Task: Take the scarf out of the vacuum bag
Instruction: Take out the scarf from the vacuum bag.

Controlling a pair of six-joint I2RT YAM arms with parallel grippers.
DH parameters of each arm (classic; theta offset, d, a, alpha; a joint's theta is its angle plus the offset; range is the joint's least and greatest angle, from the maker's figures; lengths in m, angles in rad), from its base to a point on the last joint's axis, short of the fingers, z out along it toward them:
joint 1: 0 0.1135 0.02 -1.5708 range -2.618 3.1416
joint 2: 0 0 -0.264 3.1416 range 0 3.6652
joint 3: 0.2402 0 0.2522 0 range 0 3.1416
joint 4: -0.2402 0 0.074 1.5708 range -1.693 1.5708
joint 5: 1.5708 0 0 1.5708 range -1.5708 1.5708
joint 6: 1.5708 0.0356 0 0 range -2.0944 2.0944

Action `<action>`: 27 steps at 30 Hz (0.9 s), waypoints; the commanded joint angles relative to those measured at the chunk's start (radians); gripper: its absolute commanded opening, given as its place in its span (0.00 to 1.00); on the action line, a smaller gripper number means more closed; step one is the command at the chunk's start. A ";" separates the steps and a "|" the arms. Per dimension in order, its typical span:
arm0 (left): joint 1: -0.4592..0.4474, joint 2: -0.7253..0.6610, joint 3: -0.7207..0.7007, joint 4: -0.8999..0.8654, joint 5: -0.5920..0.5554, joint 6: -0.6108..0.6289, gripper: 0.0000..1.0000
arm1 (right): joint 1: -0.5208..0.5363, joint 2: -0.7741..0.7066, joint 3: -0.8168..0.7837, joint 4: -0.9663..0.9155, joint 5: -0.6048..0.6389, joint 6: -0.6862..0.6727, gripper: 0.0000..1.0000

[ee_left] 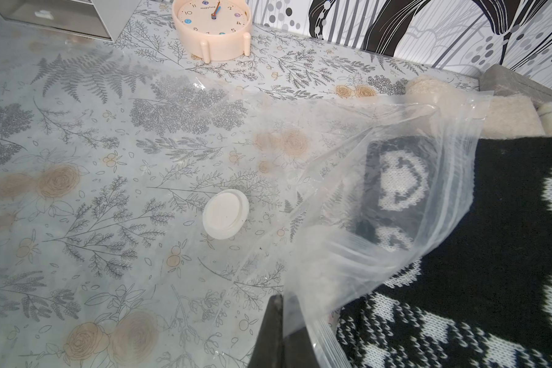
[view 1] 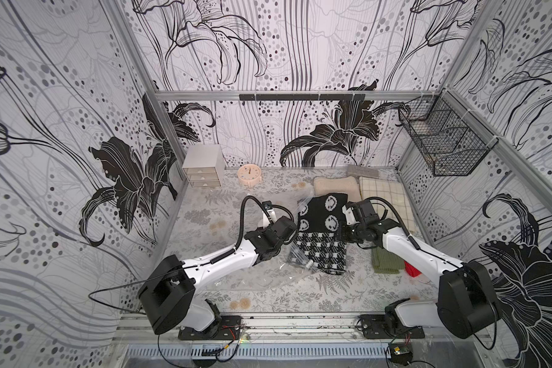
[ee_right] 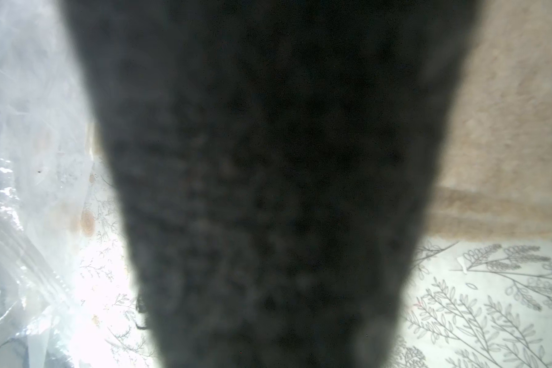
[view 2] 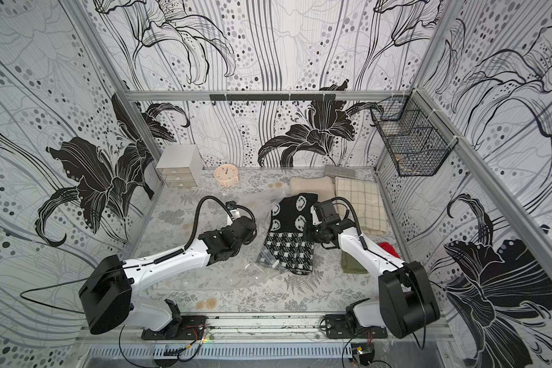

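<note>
1. The bench [view 1: 300, 299] has bare room along its front edge. Folded cloths [view 1: 383, 194] crowd the back right corner, so I would draw the scarf up and frontward, not into them.
2. The vacuum bag [ee_left: 395, 223] lies flat across the bench's middle, its mouth gaping toward the right edge. It looks light and slippery and would likely slide with the knit unless it is anchored.
3. The scarf [view 1: 322, 229], a black-and-white knit, lies mid-bench and is mostly outside the mouth. 1 fold shows through the plastic, so it is not fully out.
4. The left gripper [ee_left: 282, 307] is clamped on the bag's mouth edge, with plastic pinched between its fingers. That is the anchor, and it should pull gently toward the left edge.
5. The right gripper [view 1: 343, 232] appears closed on the scarf's right side. Dark knit fills its wrist view, though its fingers are hidden. A slow, steady pull suits it.
6. The zip slider [view 1: 308, 264] sits at the scarf's checked end and might snag loops.
7. The valve disc [ee_left: 225, 213] lies well apart from the pull.
</note>
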 commanded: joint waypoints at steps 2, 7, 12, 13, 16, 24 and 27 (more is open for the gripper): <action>0.008 -0.005 0.028 -0.013 -0.051 -0.002 0.00 | -0.020 -0.019 0.042 -0.016 -0.028 -0.024 0.00; 0.008 -0.010 0.022 -0.006 -0.051 -0.008 0.00 | -0.038 0.000 0.058 -0.024 -0.117 -0.040 0.00; 0.007 -0.008 0.021 -0.008 -0.048 -0.013 0.00 | -0.065 0.000 0.045 0.018 -0.217 -0.027 0.00; 0.008 -0.009 0.021 -0.009 -0.051 -0.013 0.00 | -0.072 0.000 0.045 0.019 -0.223 -0.026 0.00; 0.008 -0.009 0.022 -0.009 -0.053 -0.010 0.00 | -0.100 -0.003 0.035 0.017 -0.249 -0.030 0.00; 0.007 0.008 0.038 -0.009 -0.054 0.002 0.00 | -0.161 -0.026 0.002 -0.002 -0.262 -0.041 0.00; 0.007 0.011 0.042 -0.008 -0.054 0.007 0.00 | -0.168 -0.024 -0.006 -0.005 -0.262 -0.050 0.00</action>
